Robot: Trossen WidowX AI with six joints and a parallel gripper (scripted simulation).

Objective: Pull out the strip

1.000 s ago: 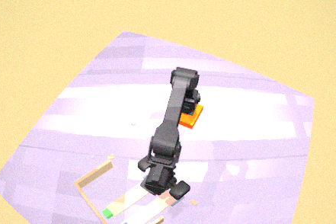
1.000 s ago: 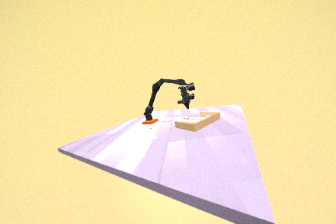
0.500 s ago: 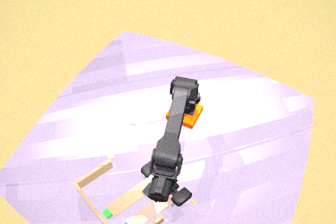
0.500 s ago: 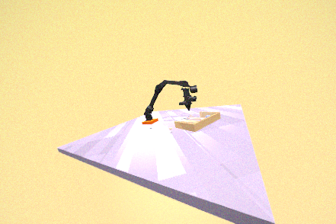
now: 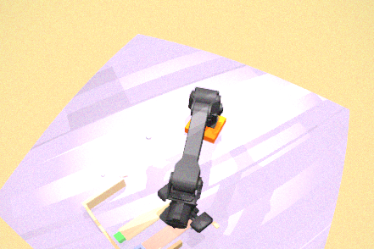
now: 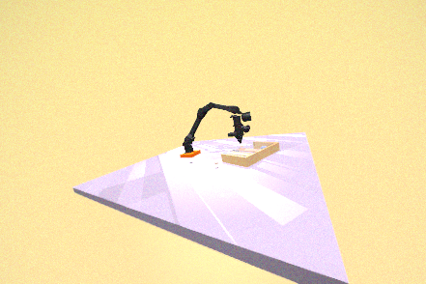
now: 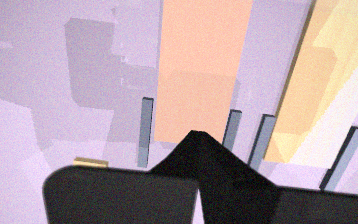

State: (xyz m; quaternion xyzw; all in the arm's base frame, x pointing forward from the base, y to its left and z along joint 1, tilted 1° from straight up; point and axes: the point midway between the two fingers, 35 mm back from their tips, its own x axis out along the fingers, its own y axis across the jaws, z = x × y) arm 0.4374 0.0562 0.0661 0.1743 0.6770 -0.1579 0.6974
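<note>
The gripper (image 7: 199,137) is fully closed, its two dark fingers pressed together into a single point with no gap showing between them in the wrist view. That point sits on or just above the near end of the peach strip (image 7: 202,70); whether the strip's edge is pinched between the tips cannot be told from the pictures, and nothing else is held.

A pale yellow strip (image 7: 320,85) lies beside the peach one. Thin grey bars (image 7: 145,131) stand on both sides of the strips' near ends. A small tan block (image 7: 90,162) lies on the bench (image 5: 284,140) close to the gripper's body.

From above, the arm (image 5: 195,144) reaches from its orange base (image 5: 211,132) near the middle of the bench toward the bench's near edge, where a wooden frame (image 5: 105,194) encloses the strips. A green cube (image 5: 120,237) rests at the frame's end of the yellow strip. The labelled cube is only partly visible, at the lower edge of the top view; the far end of the peach strip runs past the picture's lower edge.

The side view shows the gripper pointing down over the open end of the frame.
</note>
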